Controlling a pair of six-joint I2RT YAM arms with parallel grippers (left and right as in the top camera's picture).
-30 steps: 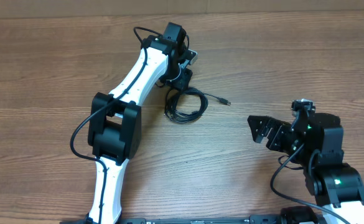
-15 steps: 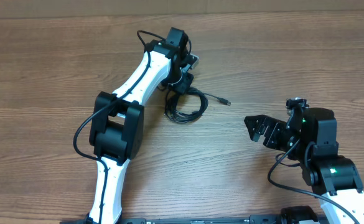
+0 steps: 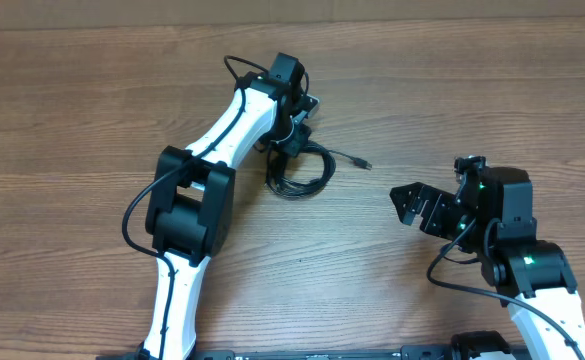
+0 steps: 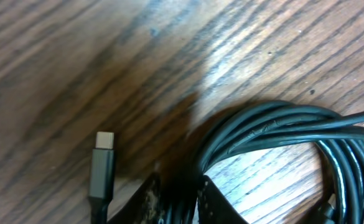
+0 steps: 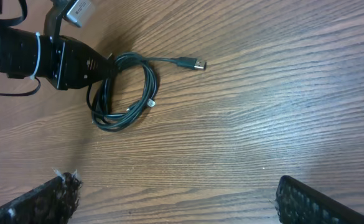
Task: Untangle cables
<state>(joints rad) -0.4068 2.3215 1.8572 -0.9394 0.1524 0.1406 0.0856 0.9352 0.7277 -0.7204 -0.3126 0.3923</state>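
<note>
On grained wood, looped black cables

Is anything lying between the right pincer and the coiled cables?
Nothing visible does. Only table lies between the open right pincer and the cables. The left pincer is on the coil's far side, not in the path.
</note>
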